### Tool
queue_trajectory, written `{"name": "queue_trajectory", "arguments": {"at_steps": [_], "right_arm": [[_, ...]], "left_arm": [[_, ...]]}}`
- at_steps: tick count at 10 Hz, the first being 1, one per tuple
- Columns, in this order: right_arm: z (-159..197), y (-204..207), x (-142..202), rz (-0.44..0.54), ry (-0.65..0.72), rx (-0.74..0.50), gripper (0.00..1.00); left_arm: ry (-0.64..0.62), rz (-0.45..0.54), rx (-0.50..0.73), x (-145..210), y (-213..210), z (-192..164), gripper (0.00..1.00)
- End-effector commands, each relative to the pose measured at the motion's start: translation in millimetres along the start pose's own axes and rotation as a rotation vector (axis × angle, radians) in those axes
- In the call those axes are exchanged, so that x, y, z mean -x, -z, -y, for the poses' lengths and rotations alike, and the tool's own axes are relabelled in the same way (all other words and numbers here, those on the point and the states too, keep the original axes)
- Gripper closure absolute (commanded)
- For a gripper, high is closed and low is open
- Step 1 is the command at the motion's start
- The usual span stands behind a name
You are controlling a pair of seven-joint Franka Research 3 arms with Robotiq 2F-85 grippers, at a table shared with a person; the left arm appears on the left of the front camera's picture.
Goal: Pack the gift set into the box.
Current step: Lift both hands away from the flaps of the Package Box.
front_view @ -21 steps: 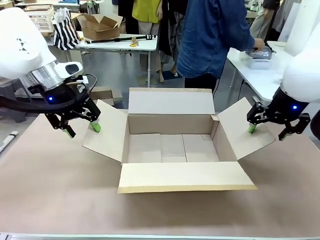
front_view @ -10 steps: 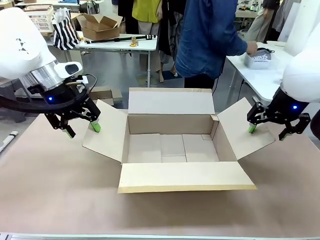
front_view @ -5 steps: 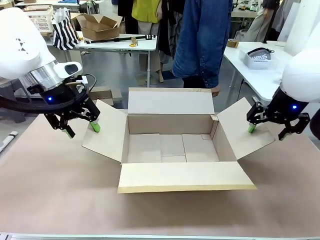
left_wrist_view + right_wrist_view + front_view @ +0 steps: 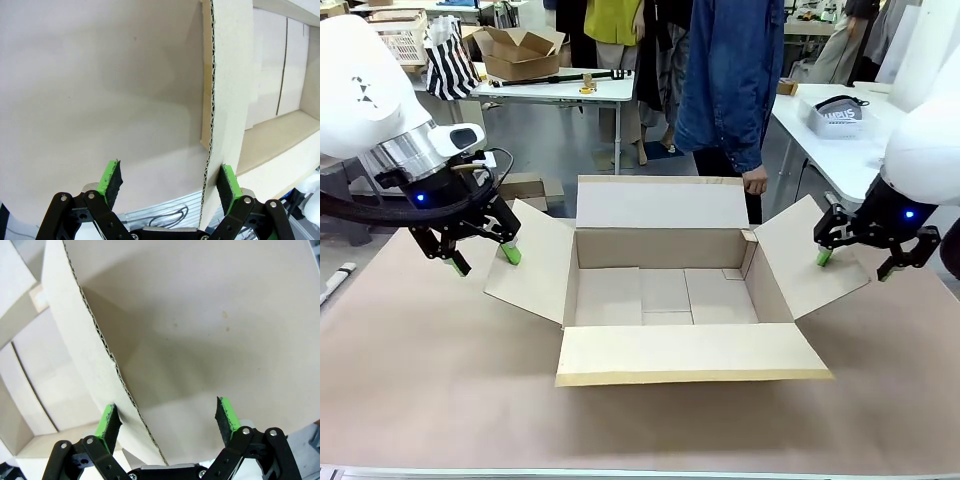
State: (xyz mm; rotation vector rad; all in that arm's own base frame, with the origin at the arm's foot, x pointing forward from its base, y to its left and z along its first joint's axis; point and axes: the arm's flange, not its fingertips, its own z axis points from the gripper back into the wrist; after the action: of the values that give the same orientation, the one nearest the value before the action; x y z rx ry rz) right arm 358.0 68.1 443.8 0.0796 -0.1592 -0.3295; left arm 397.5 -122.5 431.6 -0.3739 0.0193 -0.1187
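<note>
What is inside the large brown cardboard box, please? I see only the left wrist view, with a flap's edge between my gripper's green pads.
Observer: Nothing; in the front view the large brown corrugated cardboard box stands empty, all four flaps open.
Operator: Thank you. Where is the right gripper?
Observer: The right gripper is open at the opposite side flap, its pads astride the flap's edge.
Operator: And what is to be packed?
Observer: The shallow white plastic basket with a black pouch rests on the white side table behind, beside the person in blue denim.
</note>
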Motion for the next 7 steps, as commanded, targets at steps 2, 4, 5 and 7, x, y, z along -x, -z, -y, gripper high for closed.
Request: {"name": "queue_trajectory", "arguments": {"at_steps": [2, 4, 5, 7], "right_arm": [[0.8, -0.6, 0.8, -0.002, -0.001, -0.005, 0.00], [0.8, -0.6, 0.8, -0.002, -0.001, -0.005, 0.00], [0.8, -0.6, 0.8, -0.002, -0.001, -0.005, 0.00], [0.8, -0.6, 0.8, -0.002, -0.001, -0.005, 0.00]], "left_arm": [[-0.012, -0.001, -0.016, -0.5, -1.7, 0.5, 0.00], [-0.012, -0.001, -0.016, -0.5, -1.7, 0.5, 0.00], [-0.012, -0.001, -0.016, -0.5, -1.7, 0.5, 0.00], [-0.012, -0.001, -0.016, -0.5, -1.7, 0.5, 0.00]]}}
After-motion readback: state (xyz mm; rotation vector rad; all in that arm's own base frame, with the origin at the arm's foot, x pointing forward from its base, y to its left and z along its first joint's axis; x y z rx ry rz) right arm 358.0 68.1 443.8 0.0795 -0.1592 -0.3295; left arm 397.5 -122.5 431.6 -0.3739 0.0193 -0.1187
